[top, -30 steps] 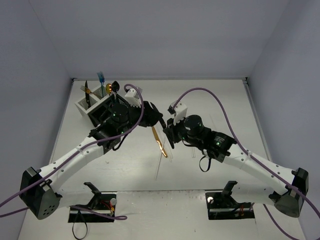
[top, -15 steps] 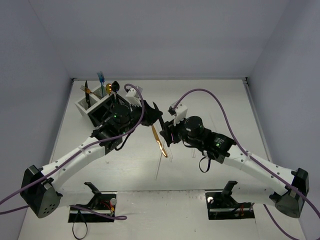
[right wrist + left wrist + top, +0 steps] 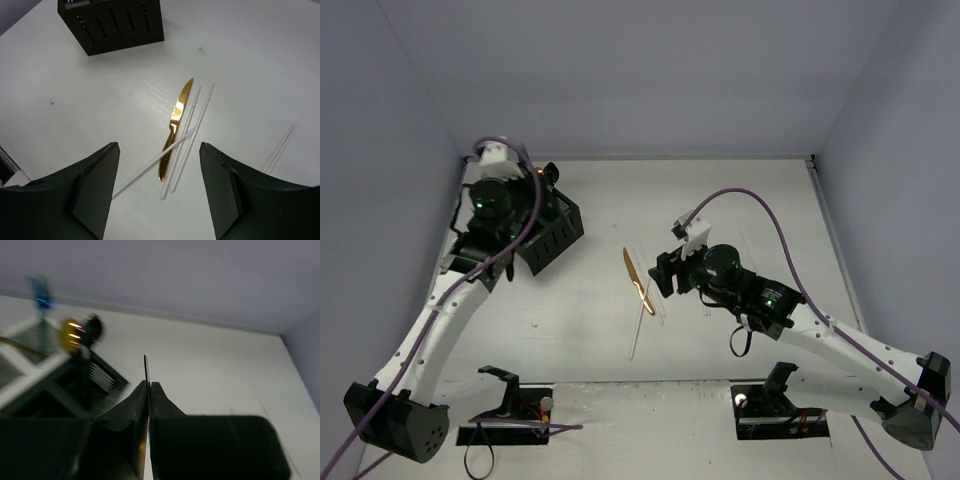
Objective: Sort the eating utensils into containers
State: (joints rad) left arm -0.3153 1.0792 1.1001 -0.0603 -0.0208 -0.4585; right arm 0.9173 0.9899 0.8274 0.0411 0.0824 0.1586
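Since the last look my left arm (image 3: 450, 300) has swung from mid-table out to the far left, and my right fingers have parted from nearly closed. My left gripper (image 3: 148, 385) now hangs over the containers (image 3: 552, 235) at the far-left part of the table (image 3: 740, 200). From above, my wrist hides most of the cluster and only a black bin shows clearly on its right side. Left fingers (image 3: 127, 407) are pressed tight together, pinching a thin dark strip (image 3: 146, 367) that stands up edge-on between the tips; I cannot tell what kind of utensil it is. In the left wrist view the white and black bins sit just to the left of the fingers, blurred. A blue handle (image 3: 42, 295), a gold rounded end (image 3: 71, 334) and a black rounded end (image 3: 92, 327) stick up out of them. My right gripper (image 3: 159, 150) hovers mid-table with its fingers (image 3: 97, 185) spread wide, holding nothing. Below it a gold knife (image 3: 175, 125) lies flat with its tip pointing far. Clear plastic utensils (image 3: 192, 130) lie alongside it on its right, and one of them crosses over its handle. Another clear piece (image 3: 280, 147) lies apart to the right. The black bin stands well to the far left of this pile.
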